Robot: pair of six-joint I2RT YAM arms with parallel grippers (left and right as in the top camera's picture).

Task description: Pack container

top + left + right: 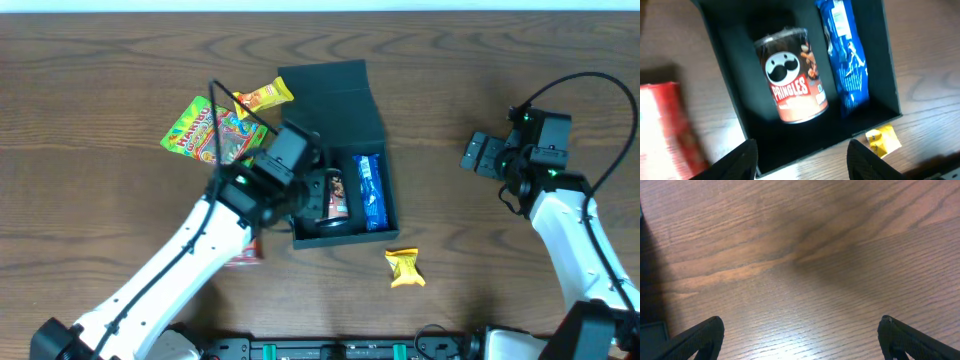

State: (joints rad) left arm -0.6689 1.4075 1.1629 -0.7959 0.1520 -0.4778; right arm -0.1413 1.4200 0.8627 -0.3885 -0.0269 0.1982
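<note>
Overhead view, 12 o'clock at the far edge of the wooden surface (120, 50). The dark teal-black square cardboard container (330, 105) sits near the centre of the surface. Its flat hinged lid is thrown back toward 12 o'clock, so the shallow tray (790, 137) is open.

Inside the tray, a short red-and-brown Pringles can (337, 197) (792, 75) lies on its side in the 9 o'clock half. A long blue foil snack packet (370, 190) (847, 60) lies just beside it along the 3 o'clock wall.

Outside the container:
- A small yellow wrapped snack (405, 268) (882, 140) rests on the surface at 5 o'clock, near the corner.
- A green Haribo sweet bag (210, 133) lies at 10 o'clock.
- A yellow-orange packet (263, 97) lies just beside the lid's 9 o'clock edge.
- A red packet (245, 255) (665, 130) lies at 8 o'clock, partly hidden under the left arm.

The left hand (801, 157) hovers over the tray's 9 o'clock side. It is released: its fingers (742, 157) are spread and nothing is between them, and the can lies beyond the tips.

The right hand (480, 155) (800, 340) is at 3 o'clock, well apart from the container. It is also released, spread wide over bare wood and grasping nothing.
</note>
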